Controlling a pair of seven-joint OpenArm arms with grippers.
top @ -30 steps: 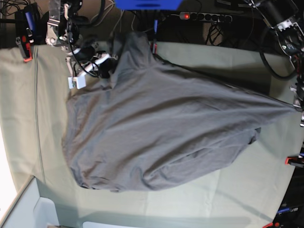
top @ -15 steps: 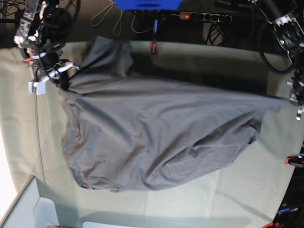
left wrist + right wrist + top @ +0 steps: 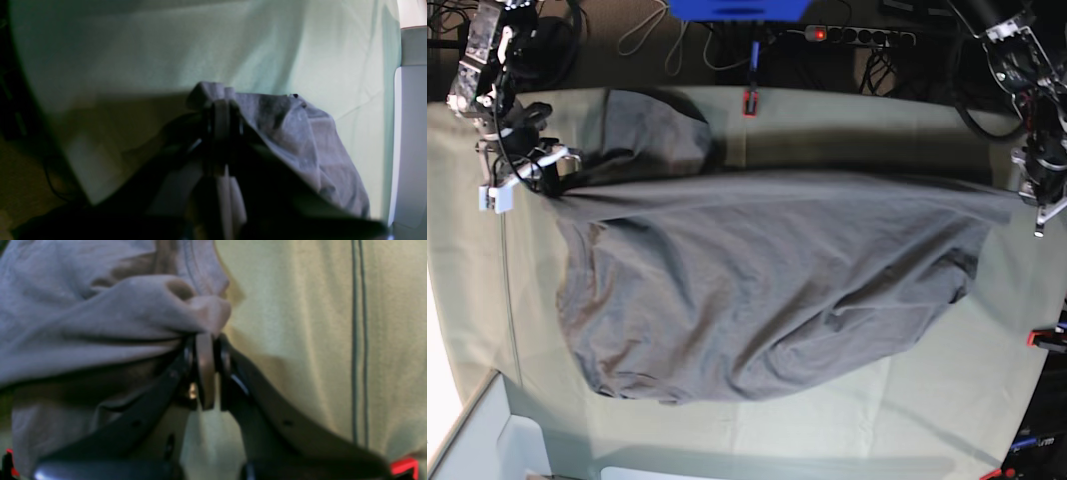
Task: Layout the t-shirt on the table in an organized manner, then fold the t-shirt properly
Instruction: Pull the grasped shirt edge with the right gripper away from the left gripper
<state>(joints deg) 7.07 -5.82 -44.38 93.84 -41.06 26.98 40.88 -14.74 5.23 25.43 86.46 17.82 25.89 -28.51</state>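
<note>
T-shirt [image 3: 767,285] stretched over table [image 3: 927,420], left fingers [image 3: 223,110] and right fingers [image 3: 208,346] pinching opposite edges (both clamped)

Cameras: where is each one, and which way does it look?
Base: up high, looking down on the table with the t-shirt stretched between both arms.
Left wrist: on the left arm, looking along its left pincer, shut on a bunch of t-shirt.
Right wrist: on the right arm, looking along its right pincer, shut on a t-shirt fold.
Shared: the base view also shows the right pincer at its left and the left pincer at its right.
</note>
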